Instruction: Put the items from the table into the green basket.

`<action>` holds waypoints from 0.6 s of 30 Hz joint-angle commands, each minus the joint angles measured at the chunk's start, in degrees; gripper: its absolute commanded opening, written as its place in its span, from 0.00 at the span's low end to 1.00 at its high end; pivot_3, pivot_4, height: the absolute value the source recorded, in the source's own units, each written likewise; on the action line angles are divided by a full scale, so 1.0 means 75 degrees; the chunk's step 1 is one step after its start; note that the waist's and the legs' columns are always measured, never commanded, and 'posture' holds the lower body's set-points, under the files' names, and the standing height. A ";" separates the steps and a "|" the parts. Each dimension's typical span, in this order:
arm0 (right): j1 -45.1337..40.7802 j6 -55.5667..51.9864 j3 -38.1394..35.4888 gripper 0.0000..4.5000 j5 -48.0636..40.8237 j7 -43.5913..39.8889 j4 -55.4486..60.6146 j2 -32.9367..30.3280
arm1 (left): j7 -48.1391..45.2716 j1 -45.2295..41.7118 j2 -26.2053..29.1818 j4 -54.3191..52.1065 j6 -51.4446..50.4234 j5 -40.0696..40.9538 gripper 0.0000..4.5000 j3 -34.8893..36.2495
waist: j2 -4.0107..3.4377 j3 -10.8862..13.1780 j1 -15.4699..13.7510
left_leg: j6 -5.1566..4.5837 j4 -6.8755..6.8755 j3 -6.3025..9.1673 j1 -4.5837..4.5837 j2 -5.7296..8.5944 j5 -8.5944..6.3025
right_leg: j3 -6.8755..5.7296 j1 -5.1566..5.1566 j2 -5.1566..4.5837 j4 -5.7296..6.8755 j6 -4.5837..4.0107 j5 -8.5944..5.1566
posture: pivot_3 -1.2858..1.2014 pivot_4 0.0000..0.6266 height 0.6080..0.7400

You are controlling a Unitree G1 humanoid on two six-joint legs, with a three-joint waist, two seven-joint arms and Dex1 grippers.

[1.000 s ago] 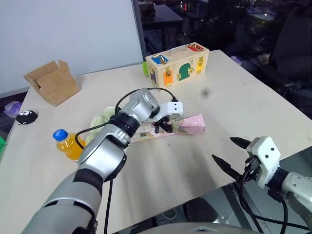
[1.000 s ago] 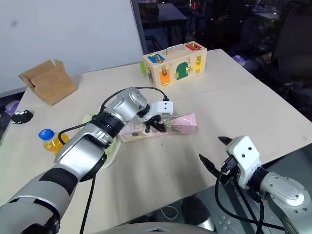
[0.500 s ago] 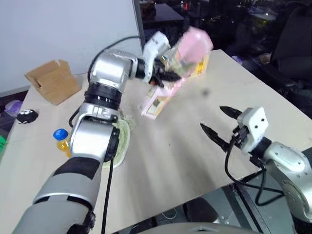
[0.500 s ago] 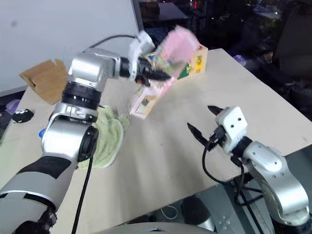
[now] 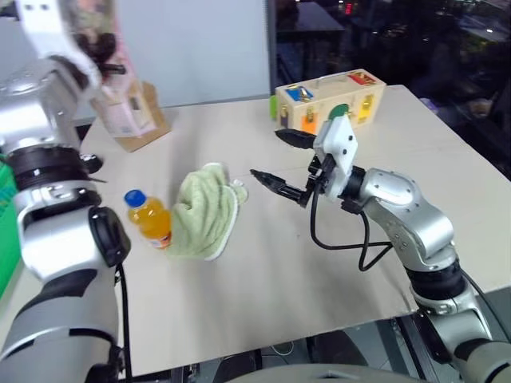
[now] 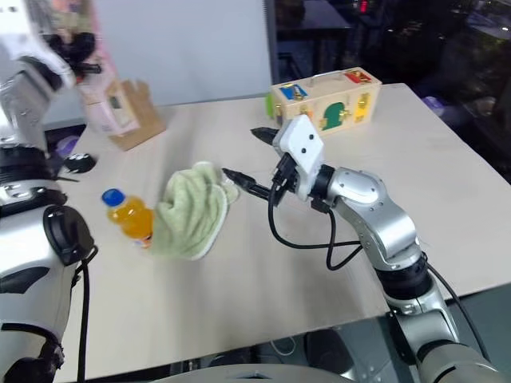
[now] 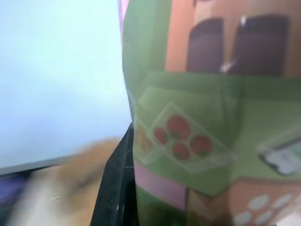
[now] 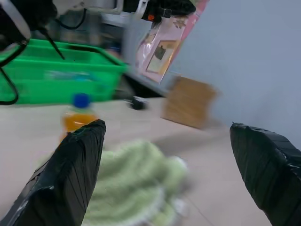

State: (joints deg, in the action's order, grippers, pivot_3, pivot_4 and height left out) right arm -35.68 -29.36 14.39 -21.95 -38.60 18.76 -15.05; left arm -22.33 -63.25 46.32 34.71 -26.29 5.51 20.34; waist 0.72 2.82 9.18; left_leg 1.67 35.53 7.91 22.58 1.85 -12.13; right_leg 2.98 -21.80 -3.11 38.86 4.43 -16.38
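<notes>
Carton (image 5: 120, 112) hangs near-upright, pinched in left end effector (image 5: 96, 56); right end effector (image 5: 277, 156) spread.

The pink-and-white carton (image 5: 120, 104) is hanging high over the table's (image 5: 319, 271) far left, clamped in the left gripper (image 5: 96, 60). The orange bottle (image 5: 149, 219) is standing upright, blue cap up, touching the crumpled pale green towel (image 5: 205, 211) beside it. The green basket (image 8: 56, 70) is sitting beyond the table's left edge.
</notes>
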 commanded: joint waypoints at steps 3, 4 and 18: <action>-0.0759 0.0652 0.0364 1.00 -0.0037 -0.0844 -0.0652 0.0393 | 0.0769 0.1194 0.0935 -0.1375 0.1093 -0.0434 0.20 0.0507 | 0.0028 -0.0008 -0.0591 | 0.0004 0.0007 0.0006 0.0005 0.0016 0.0002 | -0.0006 0.0000 -0.0001 0.0001 -0.0002 0.0001 | 0.57 0.00 1.00; -0.0838 0.0708 0.0397 1.00 -0.0034 -0.0938 -0.0784 0.0459 | 0.0852 0.1450 0.1055 -0.1401 0.1241 -0.0468 0.20 0.0599 | 0.0033 -0.0011 -0.0700 | 0.0008 0.0009 0.0008 0.0005 0.0021 0.0005 | -0.0009 0.0000 0.0001 0.0004 -0.0003 0.0002 | 0.58 0.00 1.00; -0.0986 0.0742 0.0258 1.00 -0.0187 -0.1375 -0.1060 0.0784 | 0.1322 0.2620 0.2376 0.1726 0.4503 -0.0930 0.20 0.0541 | 0.0096 -0.0052 -0.1603 | 0.0108 -0.0033 0.0062 -0.0064 -0.0043 0.0072 | -0.0086 0.0038 0.0121 0.0013 -0.0110 0.0063 | 0.57 0.00 1.00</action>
State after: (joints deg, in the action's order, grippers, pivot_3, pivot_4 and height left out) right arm -42.32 -23.79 17.90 -22.42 -48.88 8.59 -9.12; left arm -13.22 -41.27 61.94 46.23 3.48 -1.08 24.75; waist 1.44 2.43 -2.85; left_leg 2.49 35.26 8.37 22.01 1.47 -11.59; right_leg 2.34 -21.44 -2.14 38.95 3.60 -15.91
